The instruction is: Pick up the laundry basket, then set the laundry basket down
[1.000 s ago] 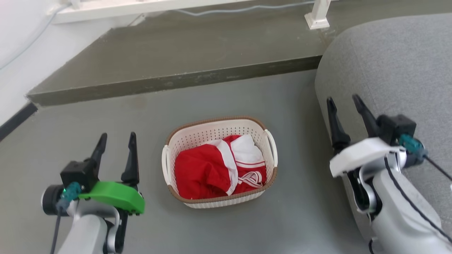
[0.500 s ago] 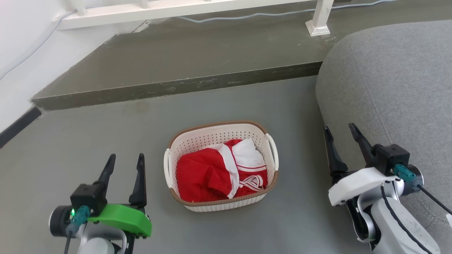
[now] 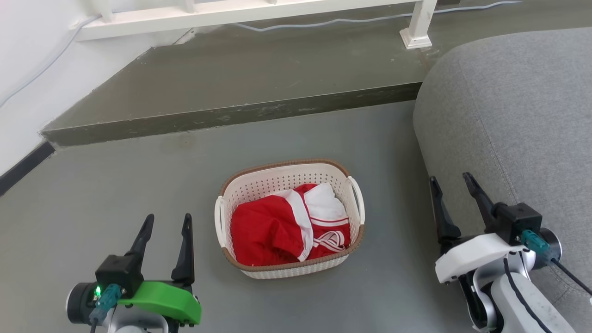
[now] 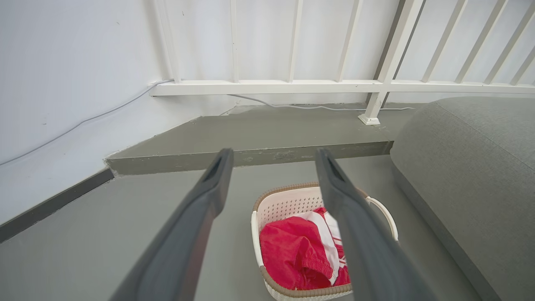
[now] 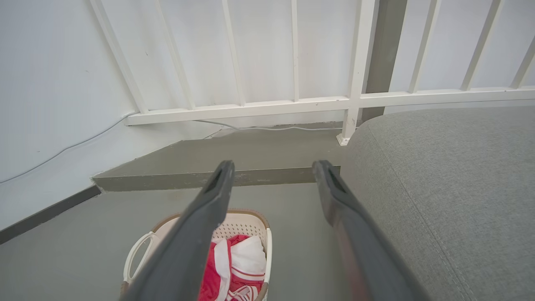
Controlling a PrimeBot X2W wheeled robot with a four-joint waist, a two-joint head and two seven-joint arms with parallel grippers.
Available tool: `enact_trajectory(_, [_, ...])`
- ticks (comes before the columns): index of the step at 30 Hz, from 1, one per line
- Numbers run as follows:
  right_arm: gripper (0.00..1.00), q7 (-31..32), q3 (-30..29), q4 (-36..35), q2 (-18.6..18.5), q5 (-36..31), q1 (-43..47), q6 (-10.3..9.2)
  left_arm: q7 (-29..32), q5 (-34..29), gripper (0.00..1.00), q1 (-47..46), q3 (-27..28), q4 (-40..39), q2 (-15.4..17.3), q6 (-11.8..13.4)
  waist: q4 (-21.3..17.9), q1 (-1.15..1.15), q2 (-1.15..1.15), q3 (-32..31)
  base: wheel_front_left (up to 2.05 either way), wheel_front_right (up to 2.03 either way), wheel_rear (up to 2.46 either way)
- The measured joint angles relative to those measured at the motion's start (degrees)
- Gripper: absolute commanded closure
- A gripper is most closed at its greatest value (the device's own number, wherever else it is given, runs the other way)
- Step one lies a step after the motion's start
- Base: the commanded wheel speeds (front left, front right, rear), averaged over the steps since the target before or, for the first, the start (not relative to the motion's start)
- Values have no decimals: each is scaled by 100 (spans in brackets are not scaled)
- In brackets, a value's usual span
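The laundry basket (image 3: pixel 273 181) sits flat on the grey floor (image 3: pixel 138 185), near the middle of my head view, brown rim up. I see one white loop handle (image 3: pixel 358 199) on its right side and another on its left. A crumpled red and white garment (image 3: pixel 277 226) lies inside and covers most of the bottom.

My left tool (image 3: pixel 168 216) is at the lower left under its green cover (image 3: pixel 162 300), fingers pointing up the head view. They are spread wide with nothing between them. It is off the basket's left side, apart from it. In the left wrist view the basket lies low, partly behind the right-hand finger.

My right tool (image 3: pixel 449 177) is at the lower right under a white cover (image 3: pixel 471 259), fingers likewise parted wide and empty. It stands clear of the basket's right side, just in front of the grey sofa (image 3: pixel 508 115). In the right wrist view the basket is at the bottom, partly behind the left-hand finger.

Beyond the basket a raised concrete step (image 3: pixel 231 78) crosses the floor. A white railing (image 3: pixel 231 11) stands on it, with a pale cable (image 3: pixel 323 21) along its base. A white wall (image 3: pixel 27 69) with a dark skirting (image 3: pixel 23 162) closes the left side
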State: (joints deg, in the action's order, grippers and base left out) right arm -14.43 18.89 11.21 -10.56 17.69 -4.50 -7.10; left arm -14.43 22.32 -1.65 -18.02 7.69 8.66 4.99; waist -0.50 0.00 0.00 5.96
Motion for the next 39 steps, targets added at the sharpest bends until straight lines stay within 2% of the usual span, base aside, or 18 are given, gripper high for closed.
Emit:
enact_trajectory(27, [0, 1, -122, -243, 115, -172, 289, -4, 1, -136, 0, 203, -25, -125, -5, 8, 22, 0, 0, -81, 0, 0, 0])
enact_trajectory(28, [100, 2, -116, -192, 129, -169, 302, 0, 11, -136, 100, 204, -42, -66, -18, 8, 22, 0, 0, -81, 0, 0, 0])
enact_trajectory(35, [100, 10, -82, -3, 216, -108, 525, 13, 27, -111, 100, 275, -101, 133, -92, 4, 22, 0, 0, -82, 0, 0, 0])
enact_trajectory(39, [100, 10, -86, -36, 237, 60, 540, 63, 27, 111, 100, 331, -97, 120, -105, -35, 23, 0, 0, -96, 0, 0, 0])
